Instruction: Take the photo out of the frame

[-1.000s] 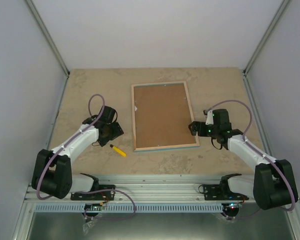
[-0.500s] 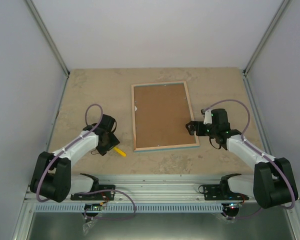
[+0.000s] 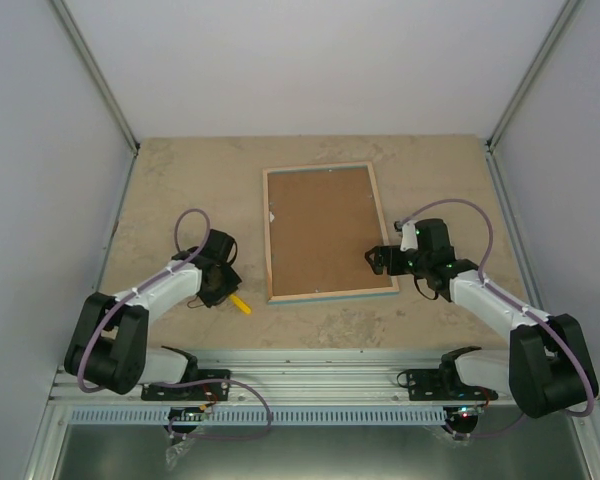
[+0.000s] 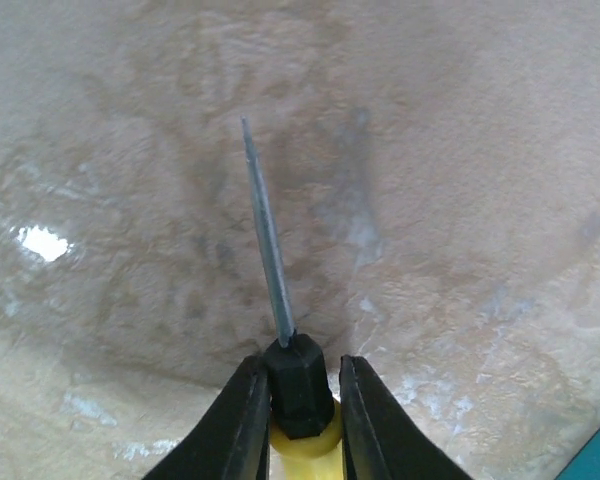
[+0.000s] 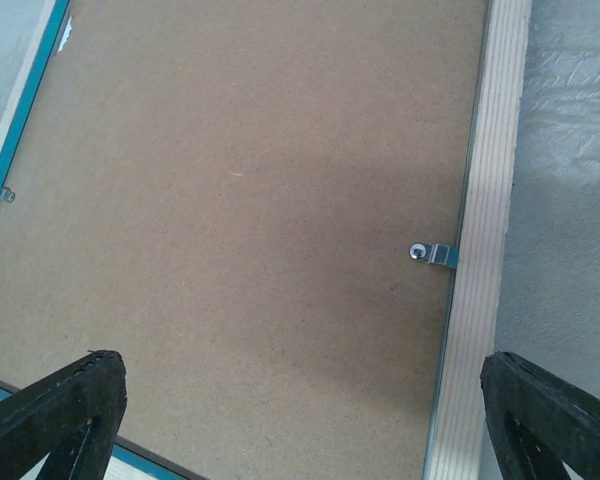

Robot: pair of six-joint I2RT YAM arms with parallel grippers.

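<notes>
The frame (image 3: 379, 226) lies face down mid-table, its light wood back (image 5: 486, 180) and turquoise edge showing. A brown backing board (image 5: 240, 200) fills it, and the photo is hidden underneath. A small metal clip (image 5: 432, 253) holds the board at the right rail. My right gripper (image 3: 378, 258) hovers wide open over the frame's near right corner (image 5: 300, 378), with nothing between its fingers. My left gripper (image 3: 223, 289) is down on the table left of the frame, shut on a yellow-handled screwdriver (image 4: 298, 385) at its black collar. The blade points away from me.
The yellow handle end of the screwdriver (image 3: 241, 304) sticks out beside the frame's near left corner. Grey walls enclose the sandy tabletop (image 3: 180, 180) on three sides. A metal rail (image 3: 320, 385) runs along the near edge.
My left gripper came down towards the near side over the screwdriver, and its jaws closed on it. My right gripper shifted slightly left over the frame and stayed open.
</notes>
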